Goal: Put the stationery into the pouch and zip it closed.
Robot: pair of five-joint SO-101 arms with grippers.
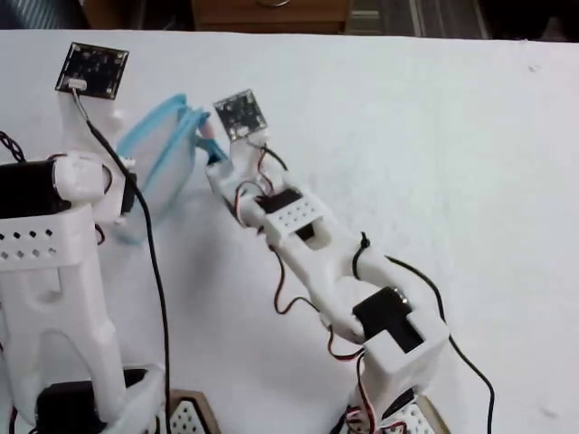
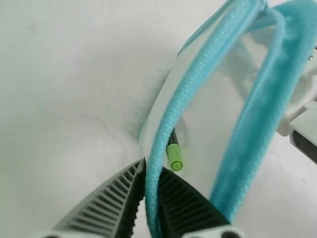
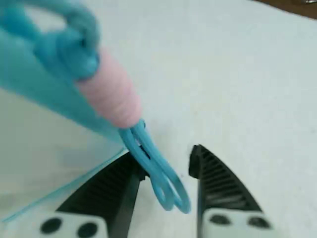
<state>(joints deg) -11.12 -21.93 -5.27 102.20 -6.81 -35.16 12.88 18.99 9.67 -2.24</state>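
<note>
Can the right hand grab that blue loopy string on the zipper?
Probably yes. The blue loop hangs right between the right hand's open fingers, with nothing in the way, and the left hand pinches the pouch edge to hold it.

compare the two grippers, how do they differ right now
The left gripper is shut, while the right gripper is open. The left gripper clamps the blue zip edge of the pouch. The right gripper grips nothing, and the blue pull cord hangs unclamped between its jaws. Both sit at the pouch and have dark ribbed fingers.
</note>
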